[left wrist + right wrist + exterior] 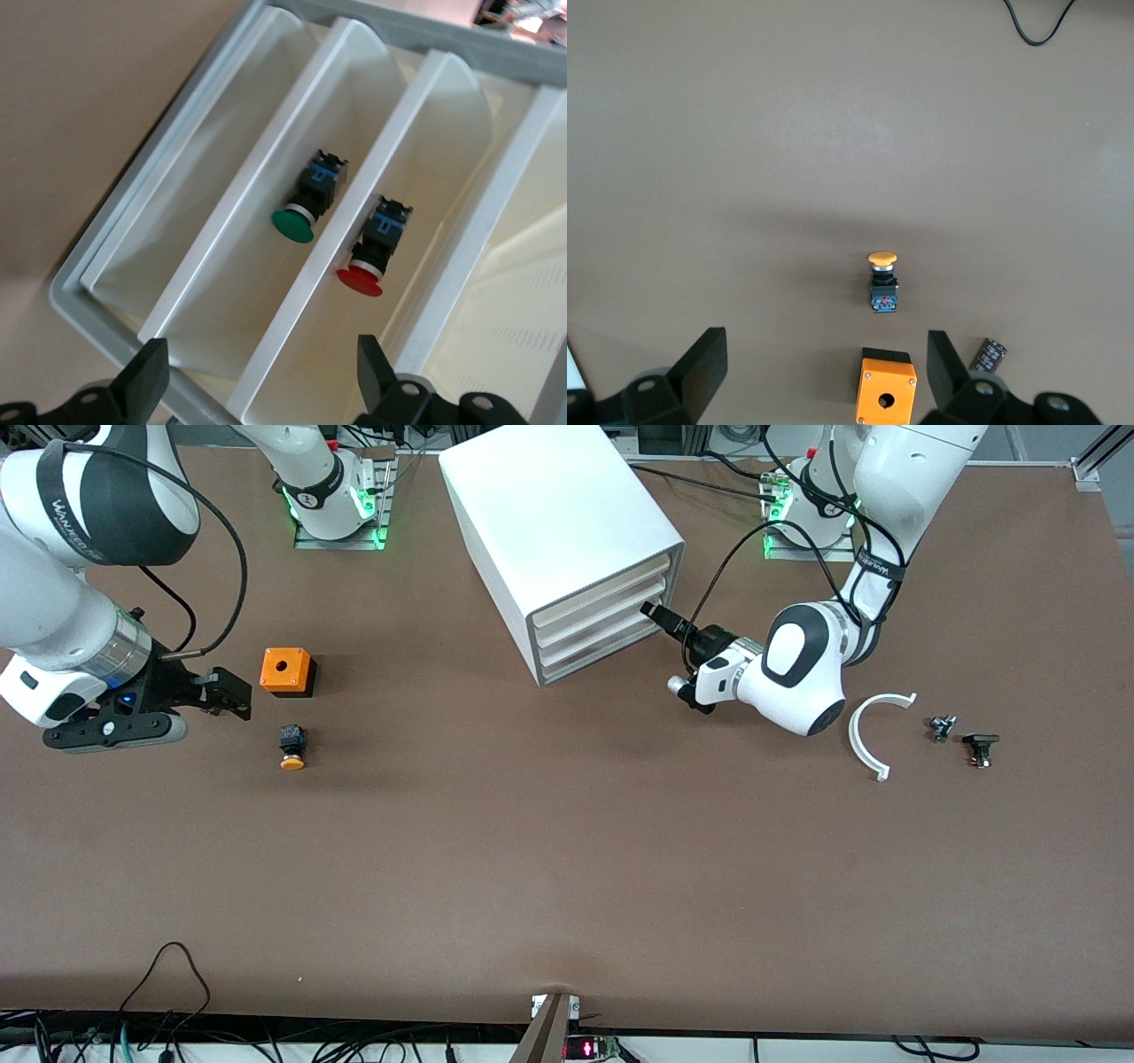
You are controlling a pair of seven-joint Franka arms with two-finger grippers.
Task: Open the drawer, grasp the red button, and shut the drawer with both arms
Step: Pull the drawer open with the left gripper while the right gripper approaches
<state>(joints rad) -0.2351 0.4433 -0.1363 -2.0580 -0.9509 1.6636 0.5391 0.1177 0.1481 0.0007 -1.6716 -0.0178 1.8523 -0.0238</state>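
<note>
Here, "WANDER" marks both arms; left hand [651, 613] at drawer [611, 607], right hand [232, 693] open.

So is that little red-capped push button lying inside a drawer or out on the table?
Inside: the red-capped push button lies on its side in a white plastic drawer of the cabinet.

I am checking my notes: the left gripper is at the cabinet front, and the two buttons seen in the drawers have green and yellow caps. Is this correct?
Nearly. The left gripper is at the cabinet front, but the left wrist view shows one green-capped button and one red-capped button, not yellow.
</note>
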